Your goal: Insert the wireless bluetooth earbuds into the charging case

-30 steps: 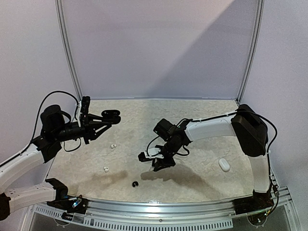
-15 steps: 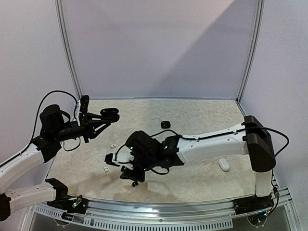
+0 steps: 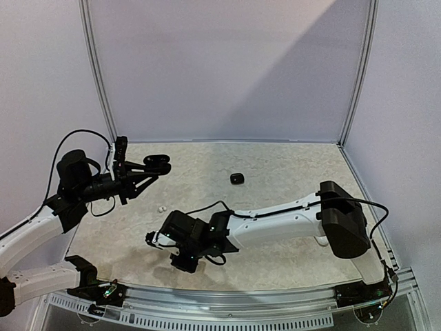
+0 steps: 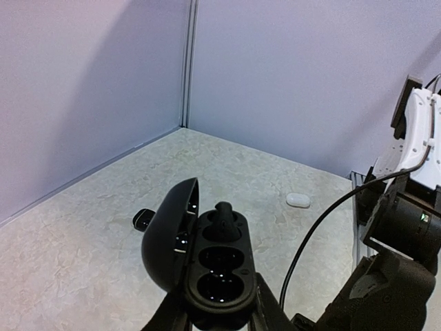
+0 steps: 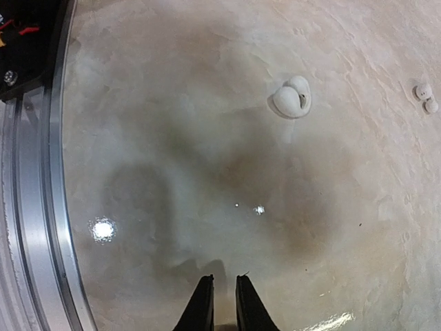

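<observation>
My left gripper [image 3: 148, 169] [image 4: 219, 314] is shut on the open black charging case [image 3: 158, 164] [image 4: 217, 265] and holds it above the table's left rear. One black earbud [image 4: 224, 219] sits in the case's far socket. The two nearer sockets are empty. My right gripper [image 3: 182, 263] [image 5: 220, 279] points down at the table near the front left, its fingertips [image 5: 204, 296] a thin slit apart with nothing showing between them. A white earbud [image 5: 293, 96] lies just ahead of it. A white pair [image 3: 162, 208] [image 5: 426, 96] lies farther off. The black earbud from before is hidden.
A small shut black case [image 3: 237, 178] [image 4: 143, 219] lies on the table at mid-rear. A white case [image 4: 298, 200] lies to the right, partly hidden under my right arm from above. The metal front rail [image 3: 227, 293] [image 5: 34, 207] runs close beside the right gripper.
My right arm swept from the middle of the table to the front left and came down over the spot where the black earbud lay. Its jaws narrowed. The left arm held still.
</observation>
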### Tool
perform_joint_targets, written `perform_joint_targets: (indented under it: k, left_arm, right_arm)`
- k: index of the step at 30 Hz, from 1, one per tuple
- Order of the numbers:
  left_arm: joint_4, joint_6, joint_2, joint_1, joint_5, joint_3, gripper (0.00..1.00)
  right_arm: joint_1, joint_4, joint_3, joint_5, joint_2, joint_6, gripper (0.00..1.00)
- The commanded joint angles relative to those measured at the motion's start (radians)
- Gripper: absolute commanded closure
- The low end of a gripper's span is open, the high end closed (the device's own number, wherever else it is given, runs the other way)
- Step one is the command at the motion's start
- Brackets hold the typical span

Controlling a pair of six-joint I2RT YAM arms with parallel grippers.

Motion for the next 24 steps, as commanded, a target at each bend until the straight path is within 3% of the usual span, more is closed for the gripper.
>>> perform_joint_targets:
  k: [1,14,24]
  left_arm:
    - [0.023,0.002,-0.006,0.011,0.011,0.002,1.00]
    - [0.035,-0.001,-0.001,0.010,0.022,-0.004,1.00]
    - [0.038,0.002,0.007,0.011,0.026,-0.001,1.00]
  right_arm:
    - [-0.002,-0.086,-0.019,0.064,0.014,0.080,0.90]
    - [-0.002,-0.180,-0.095,0.087,-0.032,0.089,0.97]
    - [-0.003,-0.228,-0.175,0.092,-0.127,0.017,0.96]
